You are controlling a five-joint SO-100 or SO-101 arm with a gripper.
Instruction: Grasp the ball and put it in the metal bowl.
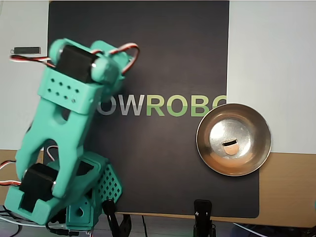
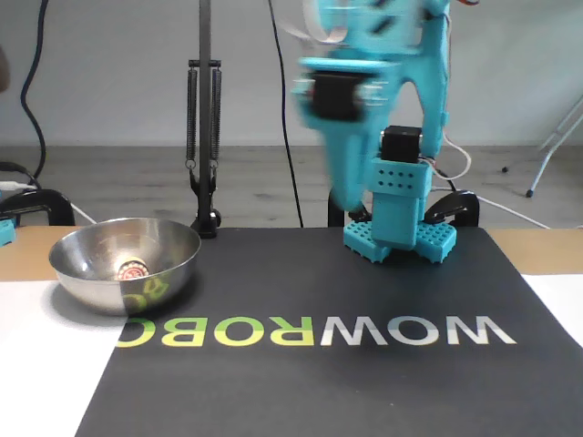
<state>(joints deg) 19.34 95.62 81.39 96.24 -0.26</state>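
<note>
A: Overhead view, left to right. What is at the far left?

B: A small dark bar (image 1: 26, 50) lying on the white sheet (image 1: 271, 64). Beside it rises the arm (image 1: 61, 138), teal moulded plastic with a matte finish, rows of small round holes, black motor blocks, and red, white and black wires looping off its upper end.

A: And under it?

B: A black mat (image 1: 163, 49), flat and dull, with a printed logo (image 1: 163, 105) in white and green letters; the arm covers the first letters. A brown table (image 1: 286, 187) shows along the lower edge.

A: The right side?

B: The bowl (image 1: 213, 158), round, polished steel, with a wide bright rim and a flat mirror-like bottom. It sits on the mat's right edge, overlapping the white sheet.

A: Where is the ball?

B: Inside the bowl, on its bottom: a small tan-peach ball (image 1: 230, 147), partly dark on top in this view.

A: The fixed view, same order?

B: The bowl (image 2: 82, 273) stands at the left, with the ball (image 2: 133, 269) low inside it. A black spring-arm stand (image 2: 204, 137) rises behind. Right of centre the arm (image 2: 401, 182) stands upright on its base, and the gripper (image 2: 342, 196) hangs blurred in front.

A: Is the claw open or closed?

B: I cannot tell; the blur hides the fingers. It is well apart from the bowl.
</note>
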